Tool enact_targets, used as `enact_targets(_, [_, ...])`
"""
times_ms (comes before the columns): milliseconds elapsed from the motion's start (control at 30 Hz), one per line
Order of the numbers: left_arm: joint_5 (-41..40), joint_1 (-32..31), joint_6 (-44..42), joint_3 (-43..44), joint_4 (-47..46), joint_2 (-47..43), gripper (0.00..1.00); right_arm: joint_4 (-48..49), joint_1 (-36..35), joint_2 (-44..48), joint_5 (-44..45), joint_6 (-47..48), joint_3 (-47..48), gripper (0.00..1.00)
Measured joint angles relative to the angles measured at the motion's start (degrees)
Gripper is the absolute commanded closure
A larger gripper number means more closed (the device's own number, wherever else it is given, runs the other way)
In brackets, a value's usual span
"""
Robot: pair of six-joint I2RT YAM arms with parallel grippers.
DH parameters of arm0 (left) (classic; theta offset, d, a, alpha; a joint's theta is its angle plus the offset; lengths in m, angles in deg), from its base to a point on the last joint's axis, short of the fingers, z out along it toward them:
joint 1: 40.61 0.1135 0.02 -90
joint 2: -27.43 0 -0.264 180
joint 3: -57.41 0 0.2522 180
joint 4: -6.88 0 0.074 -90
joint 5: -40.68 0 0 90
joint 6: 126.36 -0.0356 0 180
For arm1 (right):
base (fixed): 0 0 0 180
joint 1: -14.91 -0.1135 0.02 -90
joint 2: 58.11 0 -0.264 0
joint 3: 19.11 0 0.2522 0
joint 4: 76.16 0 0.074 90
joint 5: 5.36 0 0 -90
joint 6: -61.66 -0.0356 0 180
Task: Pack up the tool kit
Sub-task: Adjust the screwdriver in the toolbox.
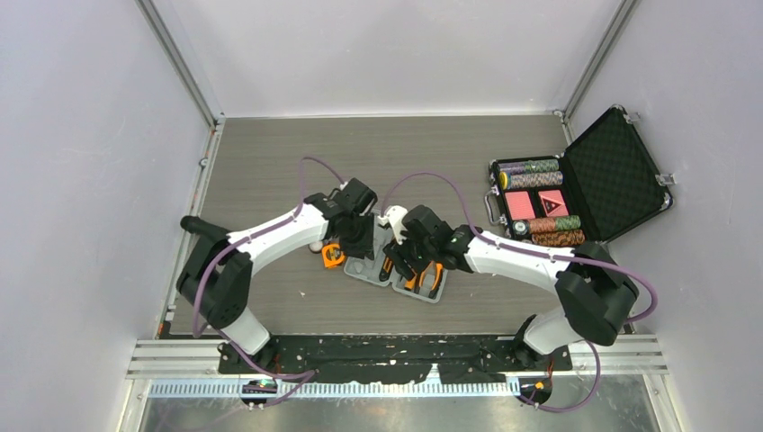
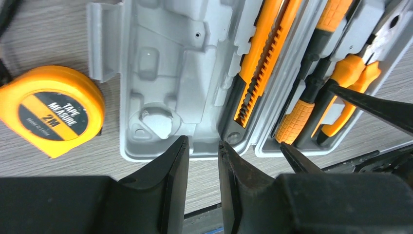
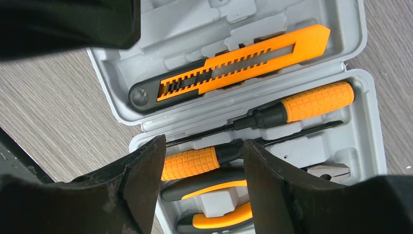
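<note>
Orange tape measure (image 2: 51, 109) lbl'd "TAPE MEASURE 2M", beside open grey case (image 2: 160, 73).

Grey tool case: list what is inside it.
In its slots: utility knife, two screwdrivers, pliers; the round slot is empty. The right gripper hides part of the pliers.

Wood-grain bench (image 1: 270, 162), open grey tool case (image 2: 160, 73) mid-bench, orange tape measure (image 2: 51, 109) just beside it, black chip case (image 1: 612, 175) far right

Bright, even light w/ soft shadows; wrist views sharp, top view slightly soft.
</note>
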Motion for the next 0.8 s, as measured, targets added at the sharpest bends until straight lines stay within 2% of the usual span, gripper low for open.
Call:
enact_targets(200, [-0.7, 2.4, -0.7, -0.2, 0.2, -3.7, 0.7, -2.6, -0.1, -3.1, -1.3, 3.7, 2.0, 0.36])
enact_targets(800, [-0.8, 4.2, -3.2, -1.2, 0.2, -3.8, 0.7, -15.5, -0.1, -11.2, -1.7, 12.6, 12.8, 0.35])
